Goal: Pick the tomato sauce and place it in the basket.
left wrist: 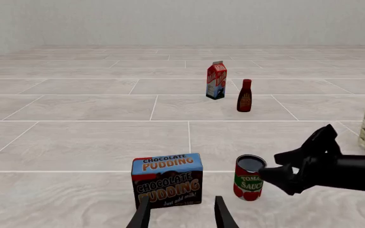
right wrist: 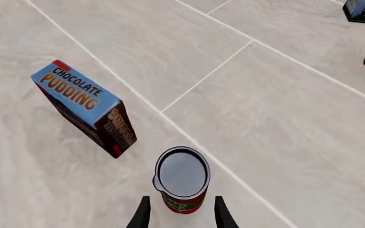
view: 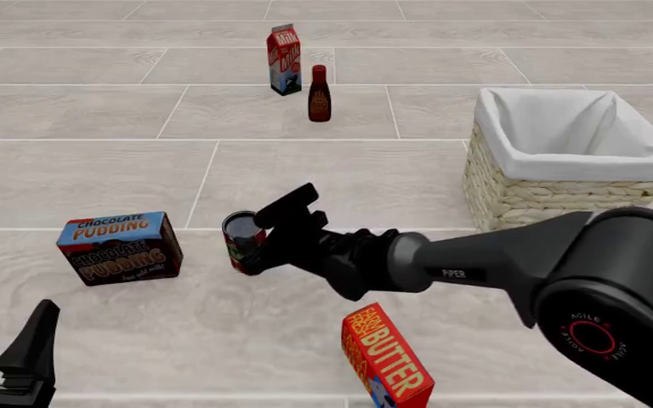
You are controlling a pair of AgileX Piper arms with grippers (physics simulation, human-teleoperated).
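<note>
The tomato sauce [view: 239, 240] is a small red-labelled can with a green band and a dark top, standing upright on the tiled surface. My right gripper [view: 264, 234] reaches in from the right, open, with one finger on each side of the can. The right wrist view looks down on the can [right wrist: 182, 178], which sits between the fingertips of the gripper [right wrist: 181, 211] with small gaps showing. The left wrist view shows the can [left wrist: 249, 183] with the right gripper [left wrist: 273, 166] against its side. My left gripper [view: 3, 327] is open and empty at the near left. The basket [view: 530, 200] stands to the right.
A chocolate pudding box [view: 119, 248] stands left of the can. A butter box [view: 386, 361] lies near the front, under the right arm. A milk carton [view: 285, 59] and a dark bottle with a red cap [view: 319, 93] stand at the back.
</note>
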